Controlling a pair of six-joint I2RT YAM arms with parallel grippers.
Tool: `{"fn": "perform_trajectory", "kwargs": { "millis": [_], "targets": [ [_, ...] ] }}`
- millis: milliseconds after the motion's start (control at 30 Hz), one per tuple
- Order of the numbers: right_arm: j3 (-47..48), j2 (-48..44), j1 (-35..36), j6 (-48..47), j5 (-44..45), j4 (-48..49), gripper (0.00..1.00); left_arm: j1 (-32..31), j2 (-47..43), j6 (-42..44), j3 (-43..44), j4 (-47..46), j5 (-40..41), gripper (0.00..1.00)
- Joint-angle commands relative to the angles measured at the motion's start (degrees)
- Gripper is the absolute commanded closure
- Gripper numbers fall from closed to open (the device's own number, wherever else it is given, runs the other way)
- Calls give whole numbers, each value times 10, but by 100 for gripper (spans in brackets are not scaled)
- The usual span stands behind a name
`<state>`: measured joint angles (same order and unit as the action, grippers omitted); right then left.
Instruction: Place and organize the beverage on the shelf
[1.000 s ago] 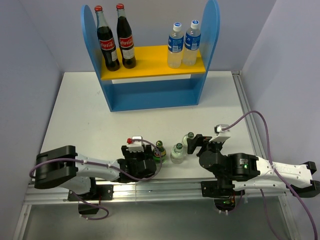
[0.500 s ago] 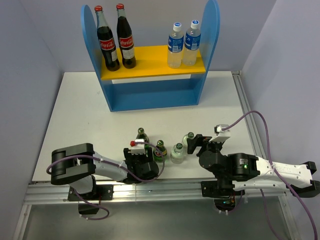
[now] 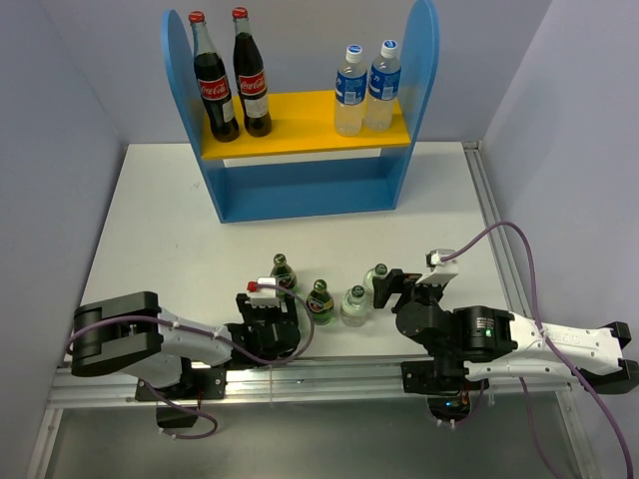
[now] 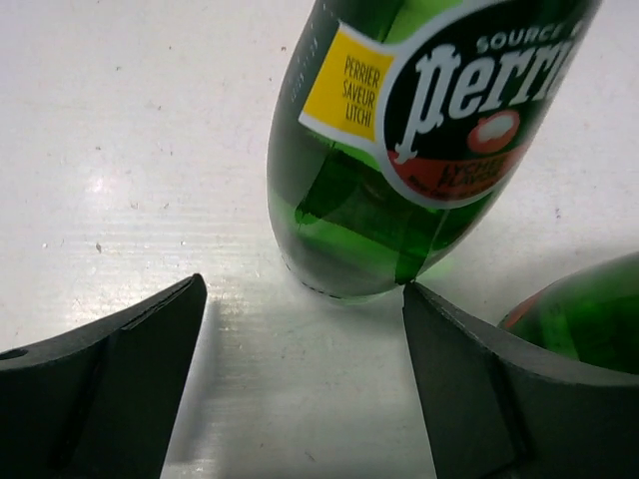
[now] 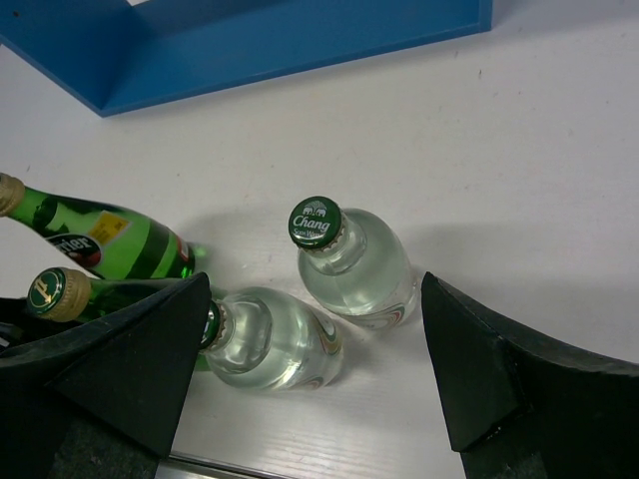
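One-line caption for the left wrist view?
Open left gripper facing a standing green Perrier bottle, second green bottle at the right edge.

The green bottle (image 4: 399,200) is gleaming like smooth, glossy glass, its label (image 4: 459,110) shining too. The white table (image 4: 120,160) is looking matt and faintly ribbed. The fingers (image 4: 100,389) of the left gripper (image 4: 303,299) are showing as dull black plastic. The clear bottle (image 5: 364,269) is glinting, its cap (image 5: 316,222) looking like printed metal.

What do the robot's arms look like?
The left arm and right arm are white tubes with chunky black joints and looping purple cables. The right one shows a tiny green light. The left pincer and right pincer have dark, wedge-shaped fingers.
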<state>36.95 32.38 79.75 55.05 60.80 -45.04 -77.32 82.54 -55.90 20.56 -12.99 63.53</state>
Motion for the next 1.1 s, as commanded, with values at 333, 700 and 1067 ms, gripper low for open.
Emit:
{"fn": "perform_trajectory", "kwargs": {
  "millis": [333, 700, 1067],
  "targets": [
    [-4, -1, 3, 4, 21, 15, 7, 75, 9, 214, -22, -293, -44, 16],
    [-6, -3, 3, 1, 21, 20, 7, 132, 103, 264, 4, -394, -93, 22],
    [-7, 1, 4, -6, 18, 28, 7, 164, 135, 301, 16, -447, -104, 45]
  ]
}}
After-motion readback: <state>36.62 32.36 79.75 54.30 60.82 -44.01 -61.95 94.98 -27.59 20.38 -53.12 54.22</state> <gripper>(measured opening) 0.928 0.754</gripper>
